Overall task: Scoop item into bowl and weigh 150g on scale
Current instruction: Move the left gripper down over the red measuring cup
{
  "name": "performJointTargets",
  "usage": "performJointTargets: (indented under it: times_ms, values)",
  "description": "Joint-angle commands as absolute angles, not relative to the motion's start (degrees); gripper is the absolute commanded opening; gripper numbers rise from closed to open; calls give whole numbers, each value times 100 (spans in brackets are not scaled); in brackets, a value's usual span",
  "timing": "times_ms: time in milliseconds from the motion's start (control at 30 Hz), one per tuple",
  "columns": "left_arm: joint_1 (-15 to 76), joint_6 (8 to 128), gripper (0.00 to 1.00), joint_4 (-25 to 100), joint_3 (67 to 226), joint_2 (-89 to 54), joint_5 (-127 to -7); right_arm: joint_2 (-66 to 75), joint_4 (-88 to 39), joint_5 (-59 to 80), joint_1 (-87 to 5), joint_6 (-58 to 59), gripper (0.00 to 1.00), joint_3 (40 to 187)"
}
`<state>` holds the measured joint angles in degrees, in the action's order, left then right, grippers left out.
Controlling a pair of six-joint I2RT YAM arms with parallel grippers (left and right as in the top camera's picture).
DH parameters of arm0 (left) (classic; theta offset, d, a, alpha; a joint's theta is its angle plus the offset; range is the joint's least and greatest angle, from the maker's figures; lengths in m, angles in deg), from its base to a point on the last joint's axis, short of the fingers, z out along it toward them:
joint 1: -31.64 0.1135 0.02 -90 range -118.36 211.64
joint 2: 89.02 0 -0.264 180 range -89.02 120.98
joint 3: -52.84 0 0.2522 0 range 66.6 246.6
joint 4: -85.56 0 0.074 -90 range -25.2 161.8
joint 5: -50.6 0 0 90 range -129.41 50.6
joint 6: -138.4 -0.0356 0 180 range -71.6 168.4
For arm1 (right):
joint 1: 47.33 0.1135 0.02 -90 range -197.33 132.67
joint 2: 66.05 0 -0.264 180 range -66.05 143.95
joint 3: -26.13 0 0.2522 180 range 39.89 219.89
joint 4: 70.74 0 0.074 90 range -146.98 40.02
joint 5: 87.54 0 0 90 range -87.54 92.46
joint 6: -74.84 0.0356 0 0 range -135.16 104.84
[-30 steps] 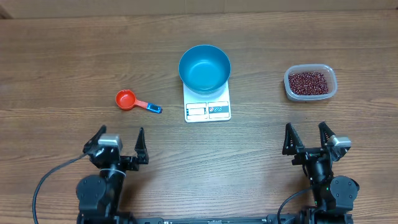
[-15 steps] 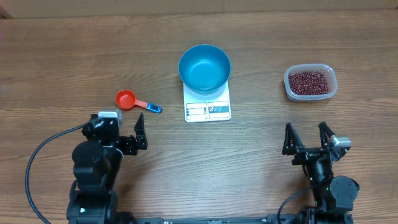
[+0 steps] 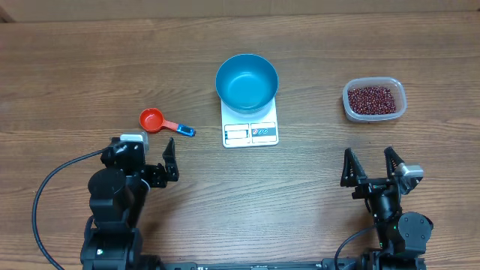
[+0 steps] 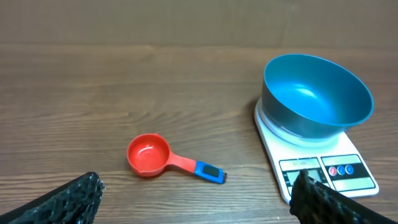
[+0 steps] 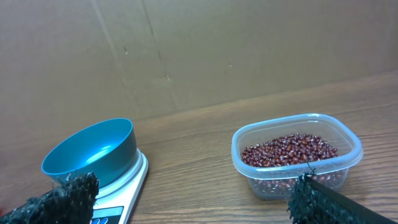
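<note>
Looks like a robotics lab or test bench, not a home kitchen. Wood-grain table (image 3: 75, 60) w/ two robot arms mounted at its near edge, left arm (image 3: 111, 196) & right arm (image 3: 401, 225), a black cable (image 3: 52, 180) looping off the left one. Behind the table stands a plain brown wall (image 5: 186, 50), prob. cardboard sheets, though the view is too soft to be sure. Only a few kitchen props, set well apart: white scale (image 3: 250, 129) w/ blue bowl (image 3: 247, 81) on it, red scoop (image 3: 154, 120), clear tub (image 3: 348, 105) of beans (image 3: 371, 98)
</note>
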<state>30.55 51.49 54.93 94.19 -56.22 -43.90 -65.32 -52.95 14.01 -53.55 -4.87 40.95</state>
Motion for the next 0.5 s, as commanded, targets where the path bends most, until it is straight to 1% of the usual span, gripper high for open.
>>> performJointTargets:
  times_ms: [0, 133, 200, 467]
  values:
    - [3088, 5355, 100, 5498, 9570, -5603, -4521, -6588, -5328, 1342, -5306, -498, 100, 4034]
    - [3088, 6006, 100, 5386, 9681, -5603, -4165, -6588, -5328, 1342, -5306, -498, 100, 4034]
    - [3088, 6369, 100, 5050, 9985, -5574, -3843, -6588, -5326, 1342, -5306, -498, 100, 4034]
    - [3093, 6922, 100, 3491, 11550, -4610, -3094, -6588, -5328, 1342, -5306, -498, 100, 4034]
